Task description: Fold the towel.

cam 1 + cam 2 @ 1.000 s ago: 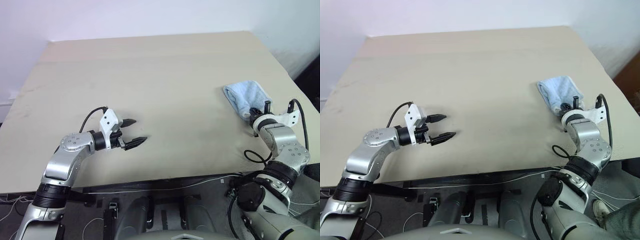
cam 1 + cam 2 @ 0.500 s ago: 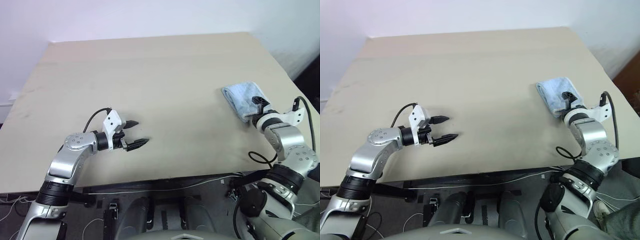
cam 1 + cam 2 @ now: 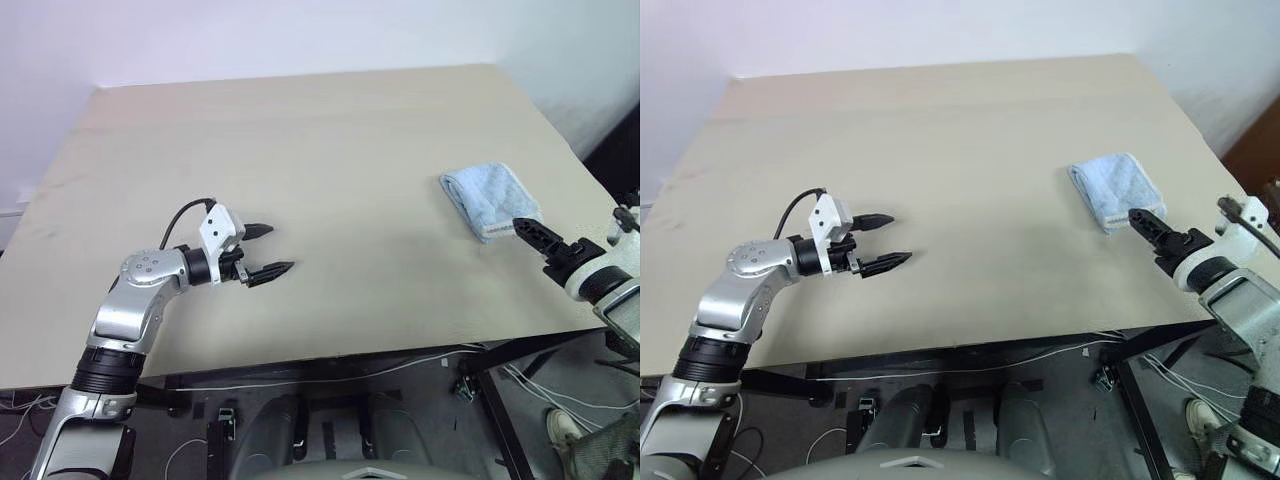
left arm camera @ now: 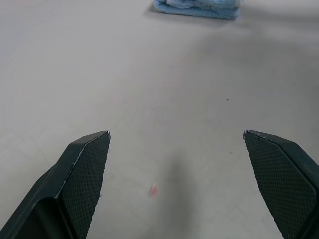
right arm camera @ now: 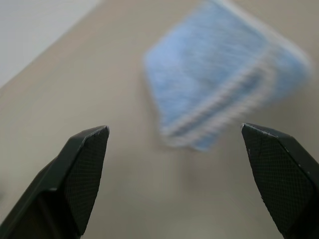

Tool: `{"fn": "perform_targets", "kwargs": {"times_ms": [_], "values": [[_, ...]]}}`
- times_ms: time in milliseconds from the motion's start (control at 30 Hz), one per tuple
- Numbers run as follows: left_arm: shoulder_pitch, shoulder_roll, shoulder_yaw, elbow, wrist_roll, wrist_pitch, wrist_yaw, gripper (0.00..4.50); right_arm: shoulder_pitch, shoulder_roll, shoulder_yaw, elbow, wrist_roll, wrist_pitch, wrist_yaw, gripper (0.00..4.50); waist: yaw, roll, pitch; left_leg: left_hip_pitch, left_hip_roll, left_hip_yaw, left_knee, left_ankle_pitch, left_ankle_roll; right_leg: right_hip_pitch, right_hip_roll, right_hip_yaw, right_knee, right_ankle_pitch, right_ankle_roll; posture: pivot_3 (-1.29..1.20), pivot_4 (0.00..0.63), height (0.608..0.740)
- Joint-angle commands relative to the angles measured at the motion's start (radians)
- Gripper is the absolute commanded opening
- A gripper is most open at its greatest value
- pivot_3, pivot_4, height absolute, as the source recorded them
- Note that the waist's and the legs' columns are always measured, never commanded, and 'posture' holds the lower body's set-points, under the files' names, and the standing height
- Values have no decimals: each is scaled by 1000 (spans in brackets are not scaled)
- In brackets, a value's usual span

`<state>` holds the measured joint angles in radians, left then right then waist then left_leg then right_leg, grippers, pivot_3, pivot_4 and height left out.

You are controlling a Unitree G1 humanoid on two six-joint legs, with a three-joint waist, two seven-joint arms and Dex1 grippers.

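The towel [image 3: 489,199] lies folded into a small light blue bundle with cream edging on the right side of the tan table [image 3: 330,140], with nothing touching it. My right gripper [image 3: 1177,208] hangs open just off the towel's near corner, over the table's right front edge, its jaws spread wide and empty. The right wrist view has the towel [image 5: 224,74] ahead between the fingers. My left gripper [image 3: 279,249] hovers open and empty over the table's left front area, pointing toward the towel [image 4: 197,7] far across the table.
The table's front edge [image 3: 330,352] runs just below both grippers, with cables [image 3: 300,380] on the floor beneath. A white wall [image 3: 300,40] stands behind the far edge. Bare tabletop stretches between my left gripper and the towel.
My right gripper opened, let go of the towel and drew back toward the front right edge, rolling as it went. The towel stays where it lay. The left gripper barely shifted.
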<state>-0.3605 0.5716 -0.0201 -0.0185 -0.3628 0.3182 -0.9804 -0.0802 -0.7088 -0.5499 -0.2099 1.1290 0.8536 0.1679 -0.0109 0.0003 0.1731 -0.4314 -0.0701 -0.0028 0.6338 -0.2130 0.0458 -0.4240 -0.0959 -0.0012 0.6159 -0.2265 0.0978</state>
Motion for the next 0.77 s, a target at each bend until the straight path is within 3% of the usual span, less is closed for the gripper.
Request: {"fn": "perform_targets", "kwargs": {"times_ms": [33,167,333,500,667,767], "values": [[24,-17,44,-60,-55,-27,-7,4500,41,-75,107,-136,-152,-148,296,4458,1,-1,0,0,0,0,0,0,0,0,0,0,0,0,0,0,150,740],[81,-40,77,-99,-105,-71,-27,4500,33,-89,221,-129,-304,-296,478,4458,1,-2,0,0,0,0,0,-1,1,1,0,0,-1,0,0,0,150,740],[128,-56,119,-142,-136,-101,-7,4500,-91,-6,389,2,-477,-501,638,4458,0,-3,0,0,0,0,1,-1,0,1,-1,0,-2,0,-1,0,150,740],[194,12,146,-196,-145,-70,-19,4500,-168,48,453,60,-523,-532,706,4458,2,-3,1,0,0,0,-1,-1,0,-1,-1,0,-2,0,-1,0,150,740],[259,8,197,-297,-161,-38,83,4500,-233,87,484,173,-563,-553,766,4458,5,-3,0,0,-1,-1,-2,-2,-3,0,-1,0,-3,0,-1,0,150,740],[336,-6,240,-380,-182,-20,148,4500,-286,150,466,183,-510,-483,724,4458,1,-3,0,0,-1,-1,-3,-3,-3,-1,-1,1,-2,0,-1,0,150,740]]}}
